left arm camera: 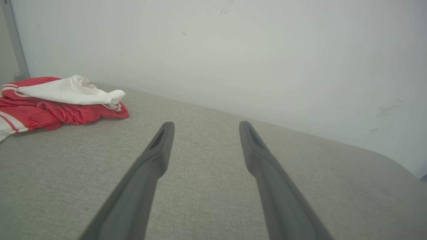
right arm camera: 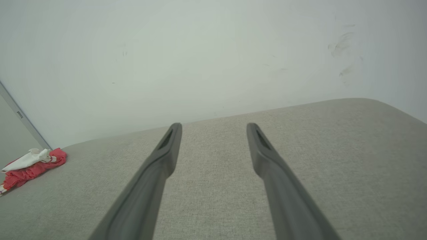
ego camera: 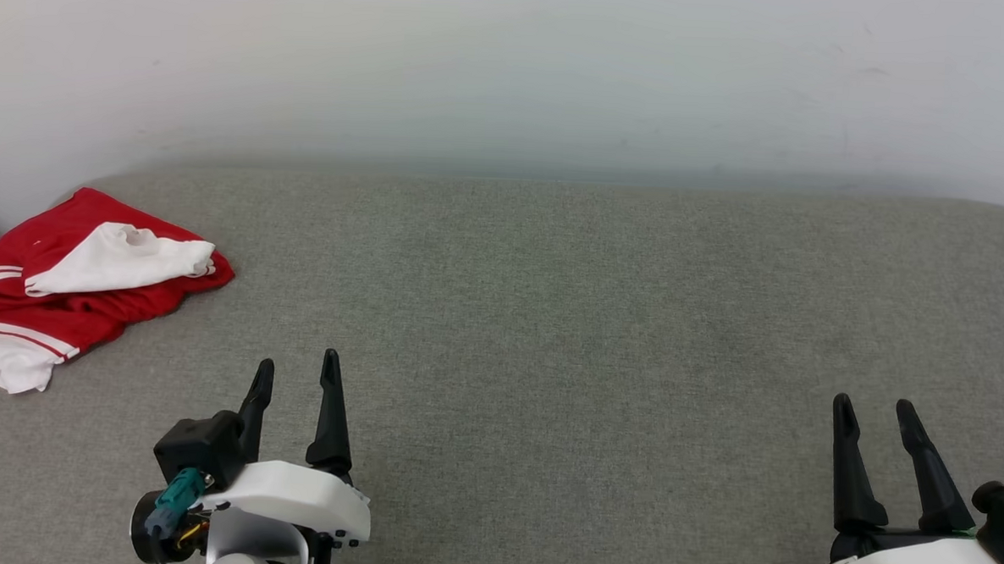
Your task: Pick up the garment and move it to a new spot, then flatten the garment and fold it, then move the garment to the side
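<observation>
Nearest the head camera, the left gripper [ego camera: 298,359] with its two long dark fingers hovers over the near edge of the grey woven fabric cushion [ego camera: 551,318], left of the middle, jaws spread apart and holding nothing. At the near right corner the right gripper [ego camera: 874,403] sits the same way, jaws wide and empty. Both point toward the far edge, where the cushion meets a plain white wall [ego camera: 512,62]. Crumpled in a heap at the far left corner lies the soft red short-sleeved T-shirt [ego camera: 85,315] with white sleeves and red-and-white striped trim, one white sleeve draped over the top. It is well apart from both grippers, nearer the left one
</observation>
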